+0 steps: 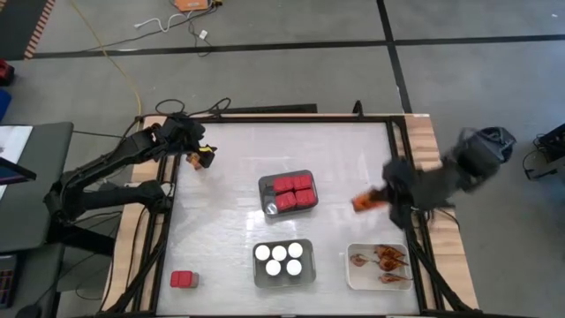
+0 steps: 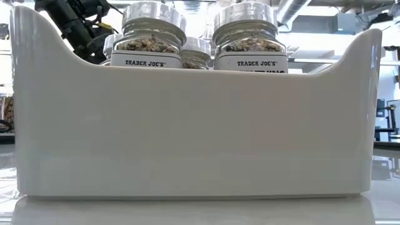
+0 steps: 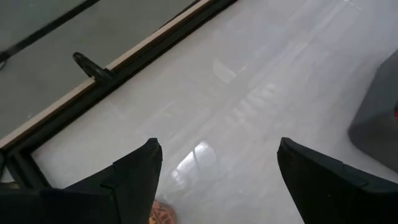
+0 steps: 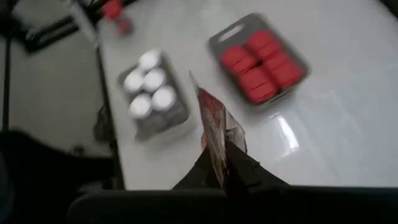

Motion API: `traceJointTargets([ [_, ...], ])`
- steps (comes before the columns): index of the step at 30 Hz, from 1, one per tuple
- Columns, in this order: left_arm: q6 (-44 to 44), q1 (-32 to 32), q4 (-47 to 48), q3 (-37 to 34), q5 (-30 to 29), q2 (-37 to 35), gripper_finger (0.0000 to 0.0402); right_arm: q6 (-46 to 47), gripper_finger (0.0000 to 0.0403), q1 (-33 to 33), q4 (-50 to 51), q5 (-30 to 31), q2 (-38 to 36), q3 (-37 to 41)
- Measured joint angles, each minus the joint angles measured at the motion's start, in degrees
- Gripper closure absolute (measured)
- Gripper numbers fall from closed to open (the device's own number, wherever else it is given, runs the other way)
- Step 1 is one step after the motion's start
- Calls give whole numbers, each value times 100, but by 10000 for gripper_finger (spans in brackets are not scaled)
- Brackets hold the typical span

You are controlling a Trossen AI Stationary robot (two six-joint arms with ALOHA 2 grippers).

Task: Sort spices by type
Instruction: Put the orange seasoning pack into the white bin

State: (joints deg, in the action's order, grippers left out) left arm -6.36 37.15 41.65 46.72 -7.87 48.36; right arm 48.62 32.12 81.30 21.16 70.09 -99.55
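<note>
The right gripper [image 1: 369, 201] pinches an orange-brown packet [image 4: 214, 127] above the table's right side, between the grey tray of red containers [image 1: 294, 192] and the table edge. The left gripper [image 1: 201, 157] hangs wide apart and empty near the far left corner.

The right pincer [image 1: 369, 201] grips an orange-brown packet [image 1: 361, 202] at the frame's right, above the white tray [image 1: 351, 269] of packets. The left pincer [image 1: 199, 157] hangs open at upper left. One red container [image 1: 184, 280] sits alone at lower left.
</note>
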Motion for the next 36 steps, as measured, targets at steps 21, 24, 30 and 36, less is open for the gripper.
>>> traceJointTargets([
  [21, 80, -409, 4, -2, -7, 0, 95, 1782, 390, 3496, 266, 444, 2058, 9],
  [24, 113, -409, 4, 0, -7, 0, 95, 1788, 390, 3486, 262, 444, 2239, 10],
  [30, 117, -409, 2, 0, -7, 0, 95, 1758, 390, 3368, 144, 448, 2296, 11],
  [36, 106, -409, 4, 0, -7, 0, 95, 1486, 390, 3110, 155, 444, 2294, 11],
])
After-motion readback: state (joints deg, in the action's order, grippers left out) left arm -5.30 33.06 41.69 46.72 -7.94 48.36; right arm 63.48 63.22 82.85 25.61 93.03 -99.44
